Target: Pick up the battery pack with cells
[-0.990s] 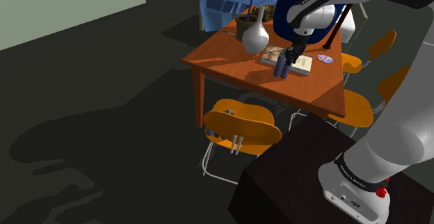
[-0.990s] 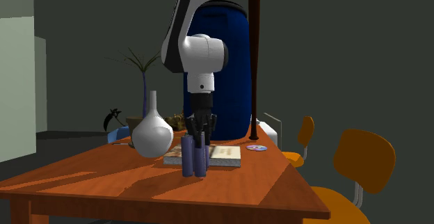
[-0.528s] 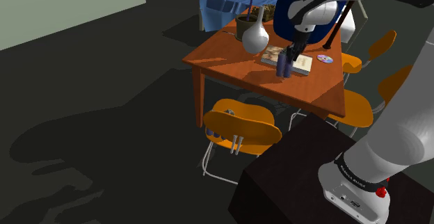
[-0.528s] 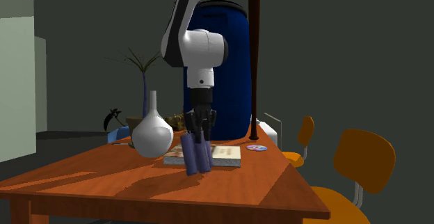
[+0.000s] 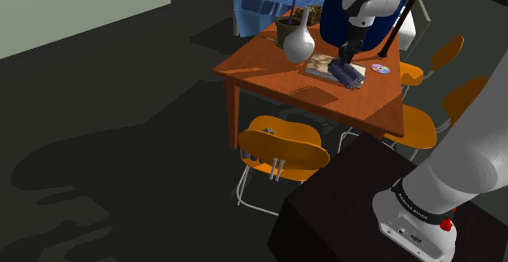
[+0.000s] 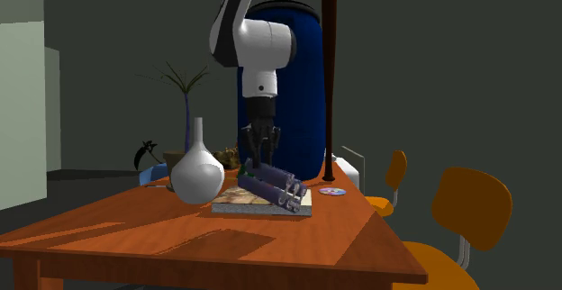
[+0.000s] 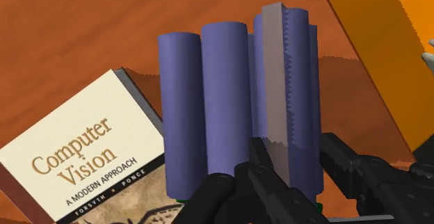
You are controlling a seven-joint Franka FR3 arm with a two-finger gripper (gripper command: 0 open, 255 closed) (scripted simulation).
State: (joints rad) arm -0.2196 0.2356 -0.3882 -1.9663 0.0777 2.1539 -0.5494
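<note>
My pincer (image 6: 257,162) is clamped on the upper end of the purple battery pack (image 6: 271,186). The pack hangs tilted over the book (image 6: 234,202) on the wooden table (image 6: 180,239). In the second exterior view, the white vase (image 6: 197,176) is at 9 o'clock of the pack and the disc (image 6: 330,191) at 3 o'clock.

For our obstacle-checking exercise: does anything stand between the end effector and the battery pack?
Nothing visible does: the end effector clasps one end of the battery pack, which hangs tilted over the book.
</note>
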